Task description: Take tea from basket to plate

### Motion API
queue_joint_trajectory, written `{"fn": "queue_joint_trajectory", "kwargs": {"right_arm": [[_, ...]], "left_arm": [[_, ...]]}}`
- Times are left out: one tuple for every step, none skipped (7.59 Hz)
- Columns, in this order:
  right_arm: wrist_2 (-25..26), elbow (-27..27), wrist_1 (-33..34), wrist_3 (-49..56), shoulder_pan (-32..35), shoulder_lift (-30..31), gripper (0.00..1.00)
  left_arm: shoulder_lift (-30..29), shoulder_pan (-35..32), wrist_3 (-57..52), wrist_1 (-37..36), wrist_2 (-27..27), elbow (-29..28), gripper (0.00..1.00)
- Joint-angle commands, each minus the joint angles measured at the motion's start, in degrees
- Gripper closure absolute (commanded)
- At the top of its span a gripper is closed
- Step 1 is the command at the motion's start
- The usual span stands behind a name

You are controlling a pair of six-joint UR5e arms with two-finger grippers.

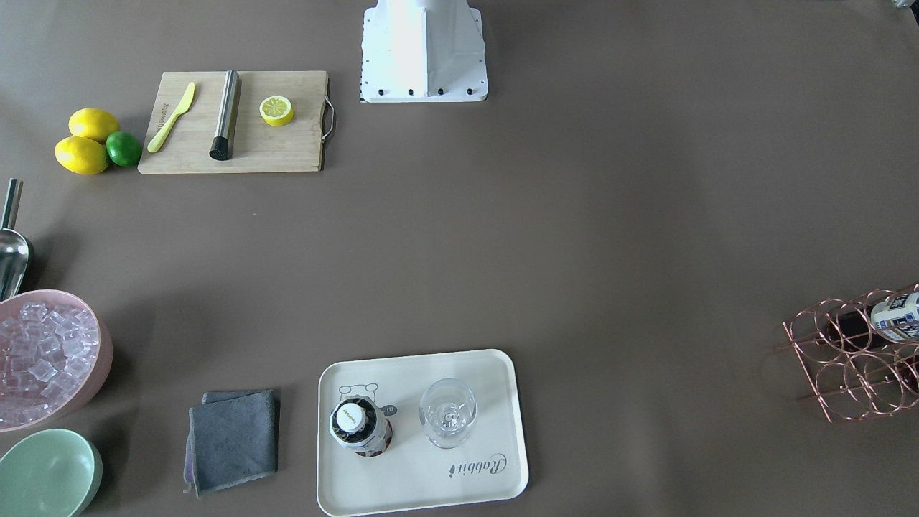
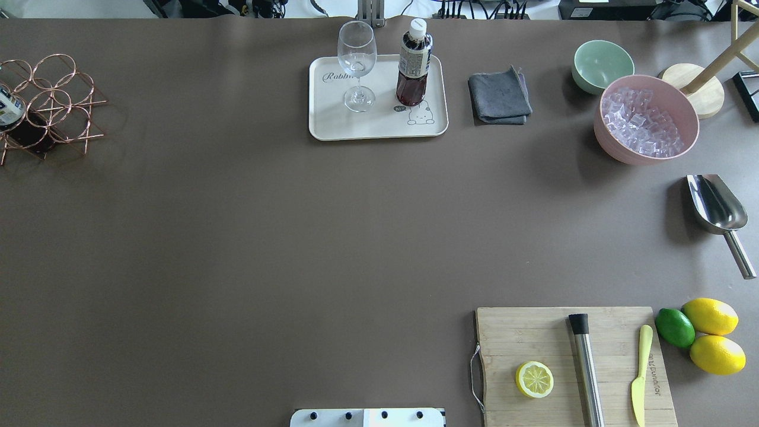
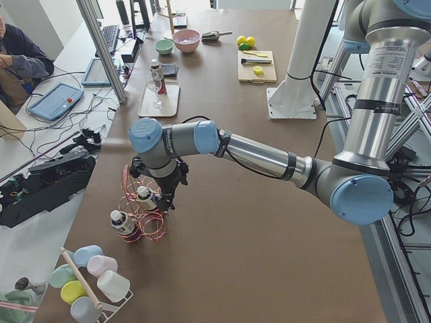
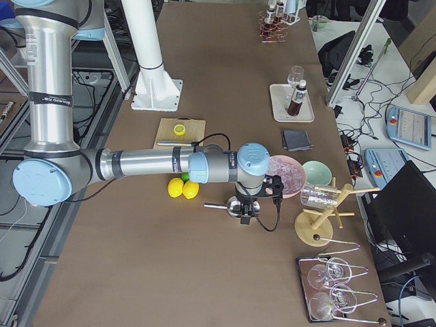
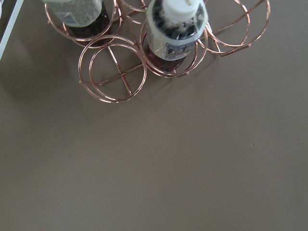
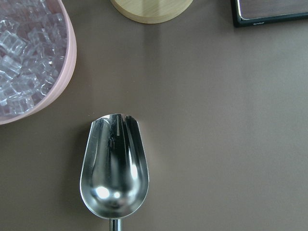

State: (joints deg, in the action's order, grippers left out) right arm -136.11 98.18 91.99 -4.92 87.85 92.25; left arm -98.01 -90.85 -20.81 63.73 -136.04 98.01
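One tea bottle [image 2: 413, 65] with a white cap stands upright on the cream plate [image 2: 332, 121], beside a wine glass [image 2: 357, 71]; it also shows in the front view [image 1: 359, 429]. The copper wire basket [image 2: 52, 90] sits at the table's far left edge and holds two more tea bottles [image 5: 175, 29] [image 5: 77, 12]. My left gripper [image 3: 165, 202] hovers right at the basket [image 3: 151, 225] in the left side view only; it is open. My right gripper [image 4: 246, 216] hangs over the metal scoop [image 6: 114, 173], open.
A grey cloth [image 2: 499, 96], a pale green bowl [image 2: 602, 64] and a pink bowl of ice [image 2: 645, 118] stand right of the plate. A cutting board [image 2: 575, 362] with lemon half, knife and steel muddler lies front right, next to lemons and a lime [image 2: 675, 327].
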Motion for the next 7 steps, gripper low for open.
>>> {"fn": "queue_joint_trajectory", "kwargs": {"right_arm": [[-0.04, 0.09, 0.03, 0.0, 0.13, 0.04, 0.0], [-0.12, 0.17, 0.03, 0.0, 0.13, 0.04, 0.0], [-0.12, 0.09, 0.03, 0.0, 0.13, 0.04, 0.0], [-0.12, 0.09, 0.03, 0.0, 0.22, 0.12, 0.0], [-0.12, 0.09, 0.03, 0.0, 0.48, 0.12, 0.0], [-0.12, 0.09, 0.03, 0.0, 0.75, 0.12, 0.0], [-0.12, 0.09, -0.05, 0.0, 0.83, 0.12, 0.0]], "left_arm": [[5.43, -0.02, 8.14, 8.7, -0.1, -0.62, 0.02], [8.16, -0.02, 11.55, 17.39, -0.02, -2.1, 0.02], [9.49, -0.02, 18.63, 21.57, 0.24, -2.73, 0.02], [10.46, -0.02, 21.75, 21.69, 0.42, -2.47, 0.02], [10.9, -0.02, 23.17, 21.7, 0.34, -2.3, 0.02], [10.99, -0.02, 26.58, 22.04, 0.34, -2.03, 0.02], [11.43, -0.02, 27.22, 23.44, 0.42, -1.94, 0.02]]}}
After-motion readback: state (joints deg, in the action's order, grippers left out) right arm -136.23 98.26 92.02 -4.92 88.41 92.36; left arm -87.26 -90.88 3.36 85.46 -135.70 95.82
